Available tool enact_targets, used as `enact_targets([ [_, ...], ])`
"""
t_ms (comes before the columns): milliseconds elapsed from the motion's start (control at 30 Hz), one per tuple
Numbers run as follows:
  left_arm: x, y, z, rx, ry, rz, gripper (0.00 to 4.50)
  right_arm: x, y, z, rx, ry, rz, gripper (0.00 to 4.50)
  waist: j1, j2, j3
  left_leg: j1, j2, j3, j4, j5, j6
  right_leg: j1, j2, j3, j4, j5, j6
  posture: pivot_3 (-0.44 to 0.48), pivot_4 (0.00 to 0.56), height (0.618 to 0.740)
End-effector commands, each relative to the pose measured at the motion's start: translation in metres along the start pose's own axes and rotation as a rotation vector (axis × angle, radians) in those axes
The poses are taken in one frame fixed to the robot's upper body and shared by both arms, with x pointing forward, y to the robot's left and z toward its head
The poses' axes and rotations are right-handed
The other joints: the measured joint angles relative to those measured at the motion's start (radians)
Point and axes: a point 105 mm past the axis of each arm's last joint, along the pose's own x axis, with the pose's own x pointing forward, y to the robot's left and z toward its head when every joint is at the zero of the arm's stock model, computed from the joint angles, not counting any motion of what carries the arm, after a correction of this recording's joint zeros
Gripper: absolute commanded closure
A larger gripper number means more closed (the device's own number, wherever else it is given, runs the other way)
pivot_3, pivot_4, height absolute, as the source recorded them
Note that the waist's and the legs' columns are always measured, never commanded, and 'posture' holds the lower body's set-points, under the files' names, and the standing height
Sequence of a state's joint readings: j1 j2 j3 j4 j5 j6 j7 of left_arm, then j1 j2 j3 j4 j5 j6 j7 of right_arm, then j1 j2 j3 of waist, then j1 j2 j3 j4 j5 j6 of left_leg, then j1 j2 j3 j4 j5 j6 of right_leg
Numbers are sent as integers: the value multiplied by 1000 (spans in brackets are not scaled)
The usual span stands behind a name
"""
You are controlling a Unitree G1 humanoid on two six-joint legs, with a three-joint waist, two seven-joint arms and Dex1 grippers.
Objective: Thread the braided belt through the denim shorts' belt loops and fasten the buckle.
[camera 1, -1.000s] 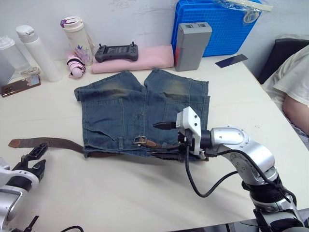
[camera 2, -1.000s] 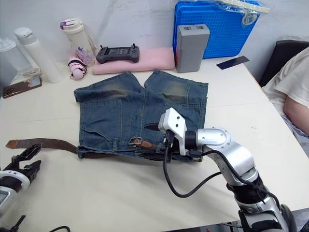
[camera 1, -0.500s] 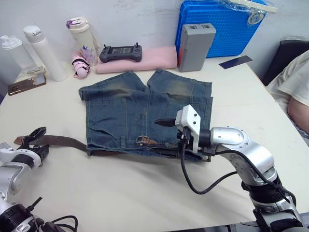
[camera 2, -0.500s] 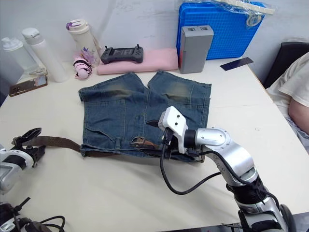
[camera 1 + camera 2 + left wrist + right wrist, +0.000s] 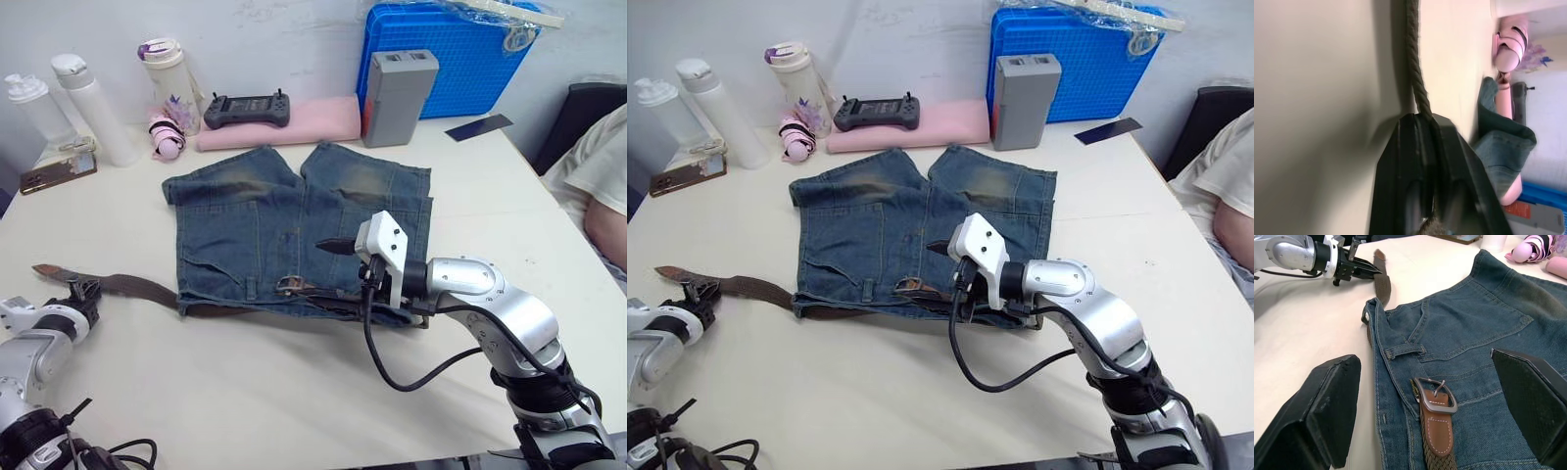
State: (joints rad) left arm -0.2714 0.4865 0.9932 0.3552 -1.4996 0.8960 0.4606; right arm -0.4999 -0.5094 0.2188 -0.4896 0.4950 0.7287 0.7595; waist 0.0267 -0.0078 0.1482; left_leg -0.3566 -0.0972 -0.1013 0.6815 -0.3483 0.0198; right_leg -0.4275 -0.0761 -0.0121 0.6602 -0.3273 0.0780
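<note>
a white table (image 5: 294,392) carries denim shorts (image 5: 294,220), a braided belt (image 5: 127,287), bottles (image 5: 93,108) and a blue crate (image 5: 460,49).

The near half of the table (image 5: 245,392) lies bare between the two arms, giving a hand open passage up to the waistband of the denim shorts (image 5: 284,220). The braided belt (image 5: 137,289) crosses the table's left side. Behind the shorts stand the bottles (image 5: 93,108), a game controller (image 5: 245,104) on a pink pad (image 5: 284,122), a grey box (image 5: 397,83) and a blue crate (image 5: 460,54). A person (image 5: 598,186) sits close at the right edge
</note>
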Motion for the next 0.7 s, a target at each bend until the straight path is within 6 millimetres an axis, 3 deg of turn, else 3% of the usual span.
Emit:
enact_targets([
  [33,2,2,-3,4,1,-18,4486,-3,3,14,-45,-35,1,0,1,0,0,0,0,0,0,0,0,0,0,0,0,0,0,0,150,709],
  [100,1,-1,0,13,-14,-41,4486,-3,3,14,-45,-34,1,0,1,0,0,0,0,0,0,0,0,0,0,0,0,0,0,0,150,709],
  [267,-25,-39,46,301,-219,-162,4486,-5,2,14,-39,-29,-6,0,-8,-7,4,0,1,0,-1,0,-1,-1,1,0,-1,0,-1,0,150,709],
  [400,-35,-51,59,460,-261,-168,4486,-6,0,14,-35,-28,-9,0,-14,-8,4,-1,4,0,-2,-2,-2,-1,4,0,-3,-1,-2,0,150,709],
  [533,-47,-75,62,548,-293,-269,4486,-6,-1,13,-31,-26,-14,0,-15,-8,5,-1,4,0,-4,-3,-1,-1,4,0,-5,-1,-2,0,150,709],
  [700,-55,-94,51,590,-305,-416,4486,-4,-2,12,-30,-26,-22,0,-15,-8,5,-1,4,0,-3,-3,-1,-1,3,0,-6,-1,-2,0,150,709],
])
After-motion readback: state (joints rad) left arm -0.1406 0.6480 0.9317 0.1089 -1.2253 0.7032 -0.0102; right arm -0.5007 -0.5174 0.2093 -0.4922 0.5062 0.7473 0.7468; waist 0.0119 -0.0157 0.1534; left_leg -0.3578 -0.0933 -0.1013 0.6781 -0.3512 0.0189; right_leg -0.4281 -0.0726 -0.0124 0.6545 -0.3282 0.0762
